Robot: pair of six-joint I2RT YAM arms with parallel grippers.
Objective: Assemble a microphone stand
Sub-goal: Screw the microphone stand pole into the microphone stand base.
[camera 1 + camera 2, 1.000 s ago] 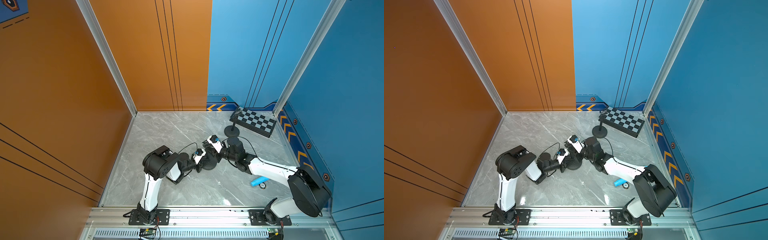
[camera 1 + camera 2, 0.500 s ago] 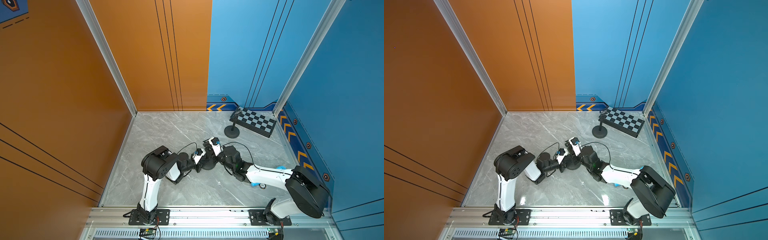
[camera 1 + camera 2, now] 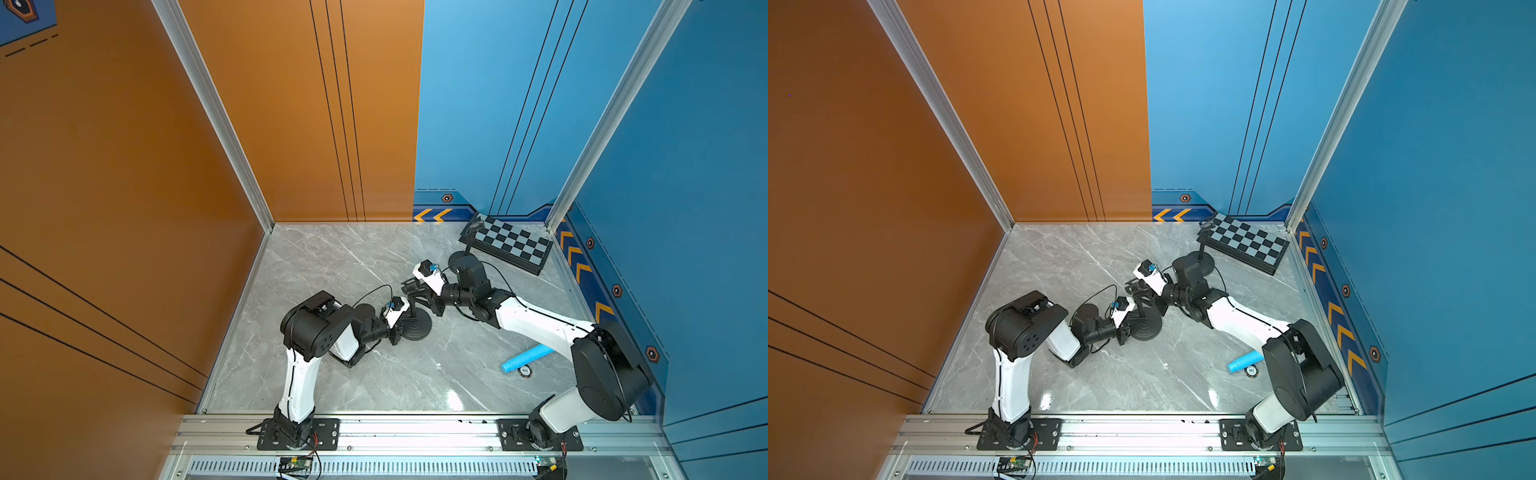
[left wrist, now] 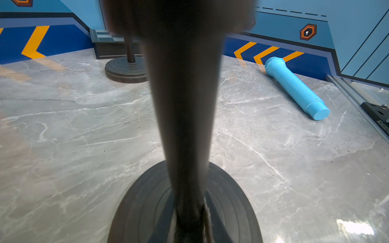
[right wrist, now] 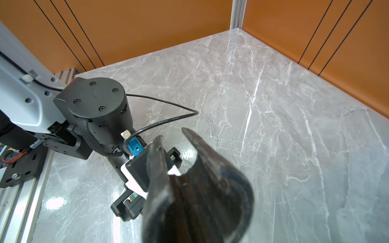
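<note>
Two arms: left arm [image 3: 297,382] and right arm [image 3: 540,326] reach inward and meet at the middle of both top views, over one stand.
Left gripper [image 3: 409,320]: closed on the pole [image 4: 183,105], low down, just above the base [image 3: 417,330].
Pole: black and upright on its base; in the left wrist view it is very near the lens and blurred.
Base: round, black and ringed, flat on the marble floor [image 3: 353,266] at the centre of both top views.
Right gripper [image 3: 411,293]: closed on the clip [image 5: 195,189], directly above the left gripper. Its fingers are hidden behind the clip in the right wrist view.
Clip: black and U-shaped, its two prongs pointing away from the wrist camera; whether it is seated on the pole cannot be told.
Mic [image 3: 525,359]: blue, lying on its side on the floor at the lower right of both top views, just beside the right arm and well apart from the stand.
Disc [image 3: 525,371]: small and round, just beside the mic's nearer end.
Second stand [image 3: 1202,259]: upright at the upper right of the floor, its base partly hidden behind the right arm.
Checkerboard [image 3: 511,245]: in the back right corner, just behind the second stand.
</note>
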